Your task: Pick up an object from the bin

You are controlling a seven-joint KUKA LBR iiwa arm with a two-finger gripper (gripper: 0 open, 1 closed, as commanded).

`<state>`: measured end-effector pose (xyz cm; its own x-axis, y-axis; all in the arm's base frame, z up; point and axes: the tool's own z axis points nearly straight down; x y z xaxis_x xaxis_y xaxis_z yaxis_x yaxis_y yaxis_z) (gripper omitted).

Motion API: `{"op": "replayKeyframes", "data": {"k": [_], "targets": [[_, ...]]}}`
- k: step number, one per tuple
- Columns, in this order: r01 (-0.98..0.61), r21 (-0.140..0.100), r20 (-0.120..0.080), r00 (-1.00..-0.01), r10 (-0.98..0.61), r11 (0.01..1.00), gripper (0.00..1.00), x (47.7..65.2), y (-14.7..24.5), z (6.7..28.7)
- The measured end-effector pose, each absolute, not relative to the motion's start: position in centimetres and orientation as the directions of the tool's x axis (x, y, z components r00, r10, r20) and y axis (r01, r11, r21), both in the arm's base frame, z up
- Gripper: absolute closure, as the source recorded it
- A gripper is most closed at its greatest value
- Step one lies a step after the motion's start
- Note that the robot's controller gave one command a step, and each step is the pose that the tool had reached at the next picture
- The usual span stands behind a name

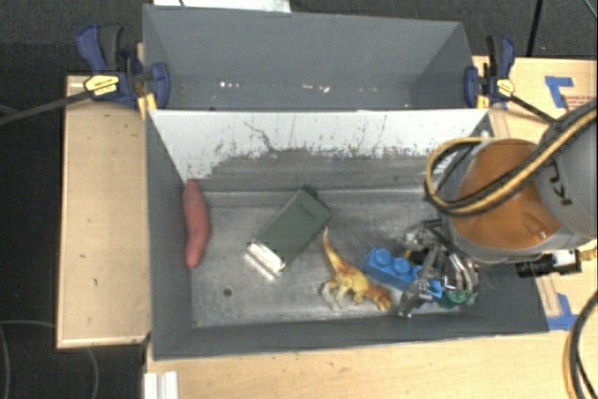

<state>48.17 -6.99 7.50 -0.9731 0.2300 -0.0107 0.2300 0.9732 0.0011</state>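
Note:
My gripper (439,277) is low in the bin's front right corner, under the orange wrist cover. A blue toy brick (391,267) lies just to its left, touching or partly under it. A small green piece (457,299) shows at the gripper's lower right edge. Left of the brick, a yellow toy dinosaur (349,279) lies on the bin floor with its tail pointing up and to the left.
A grey-green flat block with a white end (289,230) lies tilted in the middle of the bin. A pink sausage-shaped thing (195,222) rests along the left wall. The arm and its cables cover the bin's right side.

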Motion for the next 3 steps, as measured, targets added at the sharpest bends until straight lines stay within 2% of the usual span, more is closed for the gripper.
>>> {"op": "replayKeyframes", "data": {"k": [1,3], "targets": [[0.359,-0.001,0.005,-0.933,0.359,0.933,1.00,47.60,-6.66,7.19],[0.386,-0.001,0.004,-0.923,0.386,0.923,1.00,47.79,-6.62,7.50]]}}
